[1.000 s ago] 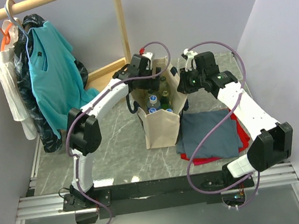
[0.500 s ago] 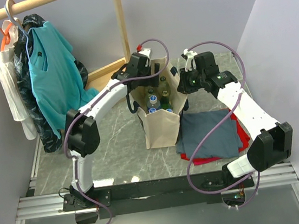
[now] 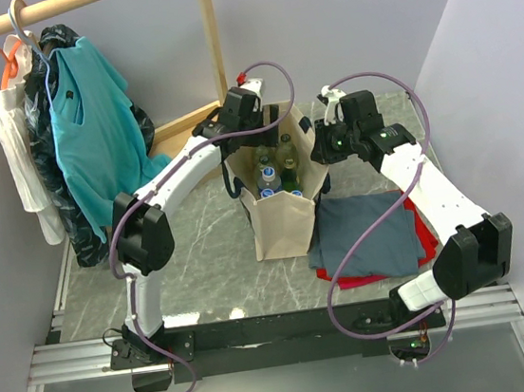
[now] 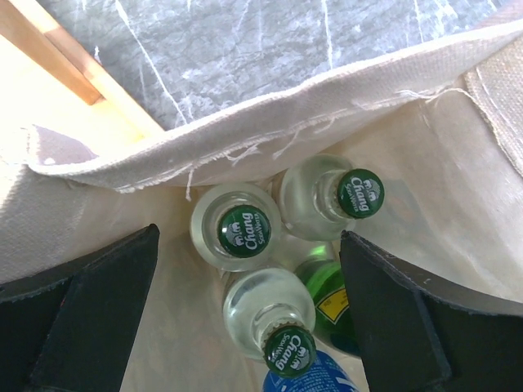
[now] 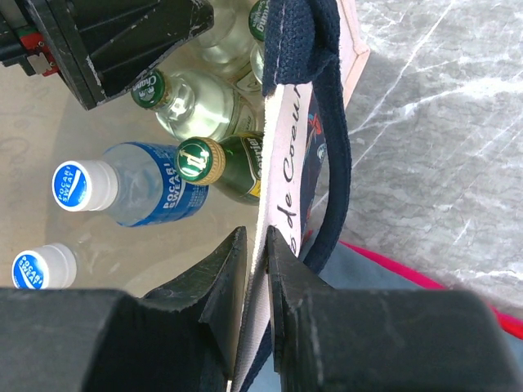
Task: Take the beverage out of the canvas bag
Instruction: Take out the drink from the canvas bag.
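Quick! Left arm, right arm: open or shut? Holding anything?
Left end effector: open over the bottles, holding nothing.
Right end effector: shut on the bag wall.

The left arm (image 3: 178, 176) rises from its near-left base and reaches far and right, elbow bent at the left, wrist tipped downward. The left gripper (image 4: 249, 273) points down at a slant, its jaws spread wide and holding nothing. The right arm (image 3: 429, 190) stretches far and left from its near-right base. The right gripper (image 5: 255, 265) is pinched tight on the rim of the canvas bag (image 5: 286, 163).
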Tool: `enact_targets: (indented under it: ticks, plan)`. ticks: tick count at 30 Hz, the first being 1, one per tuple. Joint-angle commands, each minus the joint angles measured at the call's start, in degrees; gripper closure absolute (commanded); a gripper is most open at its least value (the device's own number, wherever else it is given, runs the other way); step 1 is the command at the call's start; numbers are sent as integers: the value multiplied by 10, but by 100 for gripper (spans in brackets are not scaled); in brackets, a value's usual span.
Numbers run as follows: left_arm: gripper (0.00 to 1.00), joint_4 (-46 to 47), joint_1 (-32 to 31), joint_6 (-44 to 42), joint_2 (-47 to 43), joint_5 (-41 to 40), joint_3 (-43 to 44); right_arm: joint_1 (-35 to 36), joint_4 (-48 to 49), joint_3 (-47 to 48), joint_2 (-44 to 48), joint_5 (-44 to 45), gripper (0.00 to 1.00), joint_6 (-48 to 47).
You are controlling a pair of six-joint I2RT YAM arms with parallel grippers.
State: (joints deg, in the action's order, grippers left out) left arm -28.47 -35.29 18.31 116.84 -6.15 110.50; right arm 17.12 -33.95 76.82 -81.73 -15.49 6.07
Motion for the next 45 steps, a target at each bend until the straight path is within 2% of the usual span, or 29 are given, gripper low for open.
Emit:
enact_targets:
  ticks: [1, 8, 15, 22, 31, 35, 45]
  plan:
    - [1, 1, 4, -9, -9, -32, 24, 5, 4, 19, -4, 7, 77, -8]
    - [1, 10, 4, -8, 4, -33, 24, 5, 3, 22, -6, 11, 77, -11]
    - [7, 15, 4, -2, 10, -14, 22, 5, 3, 23, -9, 12, 77, -9]
    - [5, 17, 4, 3, 15, -10, 21, 5, 3, 23, -8, 15, 77, -9]
    - [5, 34, 0, 5, 25, -42, 5, 5, 4, 24, -12, 16, 77, -8]
    - [11, 28, 0, 5, 30, -39, 14, 5, 5, 25, -13, 19, 77, -8]
    - [17, 45, 0, 9, 26, -41, -4, 5, 6, 25, -13, 21, 77, -8]
